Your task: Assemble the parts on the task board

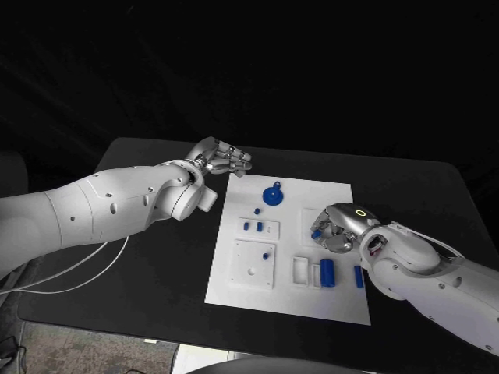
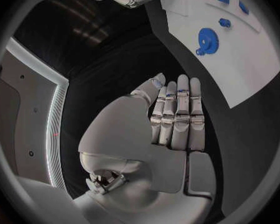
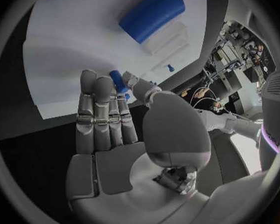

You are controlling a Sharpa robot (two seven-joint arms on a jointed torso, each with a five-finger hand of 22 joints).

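One small blue peg (image 3: 117, 79) is sitting pinched between the thumb and a fingertip of my right hand (image 1: 337, 229), which is hovering over the right half of the white board (image 1: 328, 195); the peg's long axis is running roughly along the fingers. My left hand (image 1: 219, 160) is waiting flat and holding nothing, off the board's far-left corner, near the blue gear (image 1: 272, 195). I am judging the right hand nearer the sockets.

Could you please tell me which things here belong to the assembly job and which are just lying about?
Job: task board; blue gear; blue cylinder; small blue part pinched by right hand; left hand, holding nothing.
Lying about: white cable; black table.
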